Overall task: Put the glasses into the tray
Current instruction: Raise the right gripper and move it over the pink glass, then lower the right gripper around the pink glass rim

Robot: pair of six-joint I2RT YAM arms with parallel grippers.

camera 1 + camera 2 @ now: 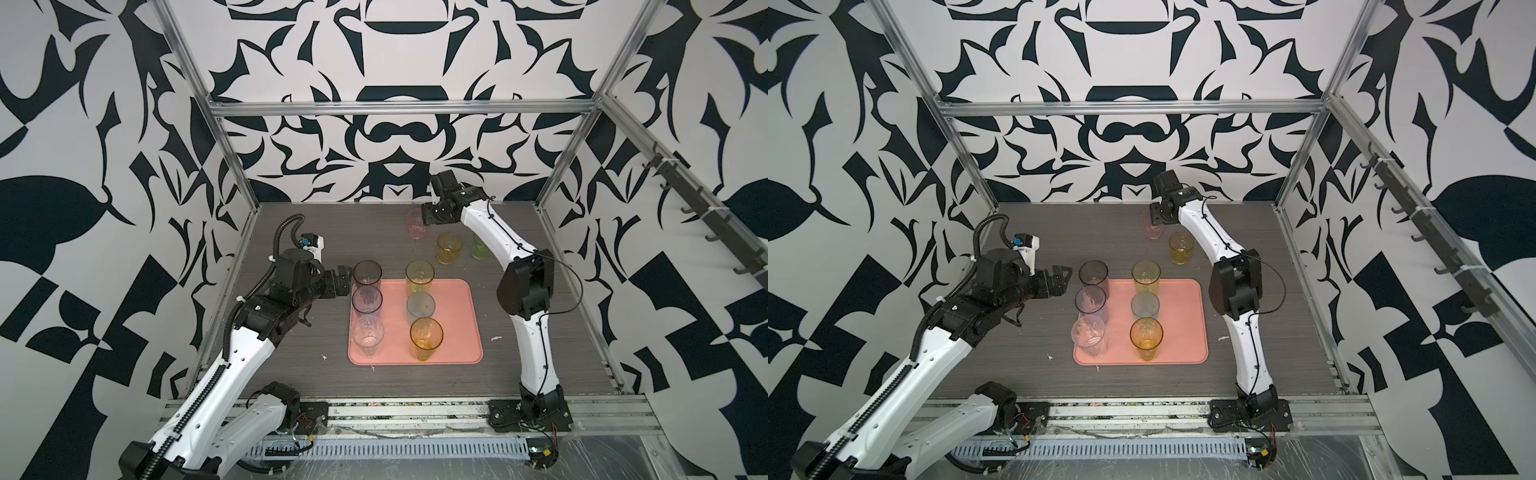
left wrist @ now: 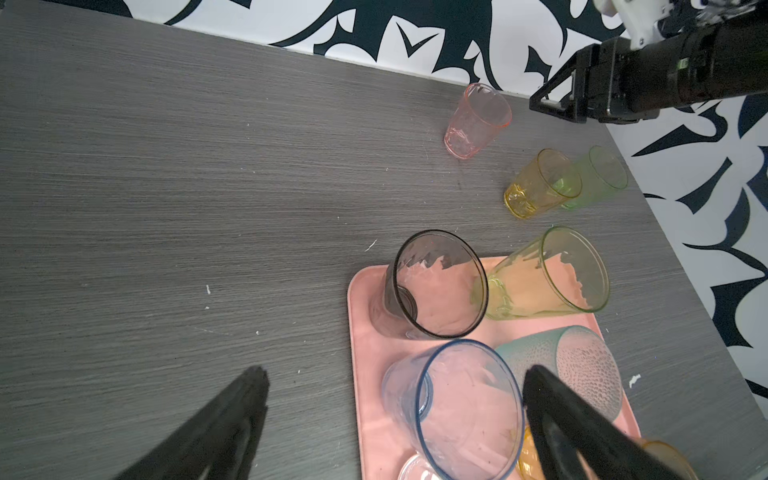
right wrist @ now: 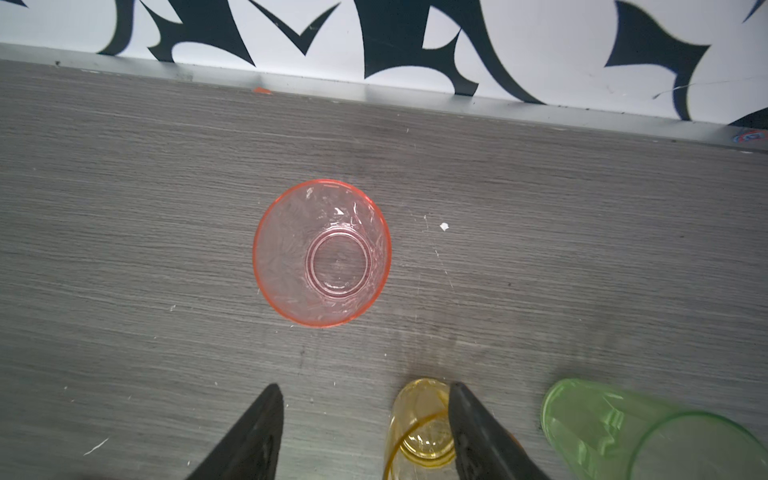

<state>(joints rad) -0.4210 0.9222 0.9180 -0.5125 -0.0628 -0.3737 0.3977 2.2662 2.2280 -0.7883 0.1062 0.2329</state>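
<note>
The salmon-pink tray (image 1: 457, 328) (image 1: 1183, 332) lies mid-table with several glasses upright on it. Along its left side stand smoky grey (image 1: 367, 274), blue (image 1: 367, 300) and clear (image 1: 368, 334) ones. Along the middle stand yellow-green (image 1: 419, 276), teal (image 1: 420, 305) and amber (image 1: 426, 338) ones. Behind the tray, a pink glass (image 1: 415, 224) (image 3: 322, 253), a short yellow one (image 1: 449, 248) (image 3: 419, 428) and a green one (image 1: 480, 247) (image 3: 623, 432) stand on the bare table. My left gripper (image 1: 343, 280) (image 2: 397, 374) is open and empty, just left of the grey glass. My right gripper (image 1: 424, 216) (image 3: 365, 388) hovers open beside the pink glass, apart from it.
The right arm's elbow (image 1: 525, 286) hangs just right of the tray. The back wall and its metal sill (image 3: 415, 89) run close behind the pink glass. Aluminium frame posts (image 1: 232, 166) stand at the table's corners. Small white scraps (image 1: 494, 338) lie on the grey wood-grain table.
</note>
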